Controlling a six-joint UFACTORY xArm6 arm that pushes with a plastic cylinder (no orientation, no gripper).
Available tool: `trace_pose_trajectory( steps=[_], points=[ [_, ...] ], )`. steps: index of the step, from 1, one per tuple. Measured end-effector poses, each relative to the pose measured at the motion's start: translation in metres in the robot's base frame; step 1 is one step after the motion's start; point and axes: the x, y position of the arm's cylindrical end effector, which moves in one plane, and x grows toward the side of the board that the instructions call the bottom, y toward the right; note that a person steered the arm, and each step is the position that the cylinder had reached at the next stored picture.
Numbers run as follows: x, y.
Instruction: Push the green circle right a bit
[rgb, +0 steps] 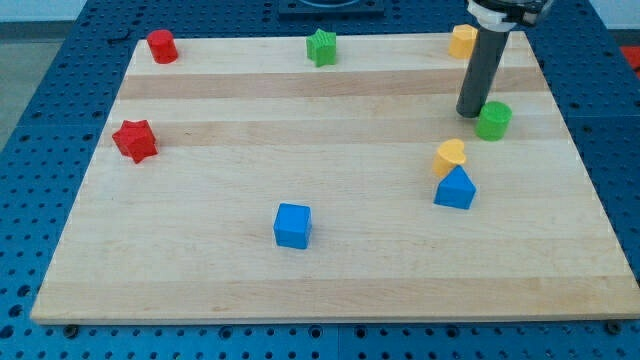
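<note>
So you had the green circle (494, 120) near the table's (300, 280) right edge, with my tip (470, 113) touching its left side. There was no gripper, only the rod. Just below sat a yellow block (450, 155) against a blue block (455, 189). Another yellow block (461, 40) stood at the top.

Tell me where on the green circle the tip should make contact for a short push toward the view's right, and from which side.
Contact the green circle on its curved wall facing the view's left, centred so the round block does not roll off sideways. My tip already sits right at that side, apparently touching or nearly so. A straight, level push right looks best; the board beyond it shows bare wood.
</note>
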Motion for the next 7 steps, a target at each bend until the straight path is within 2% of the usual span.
trace_pose_trajectory(
  steps=[1, 3, 7],
  points=[
    [0.001, -0.001],
    [-0.002, -0.044],
    [-0.002, -0.076]
  ],
)
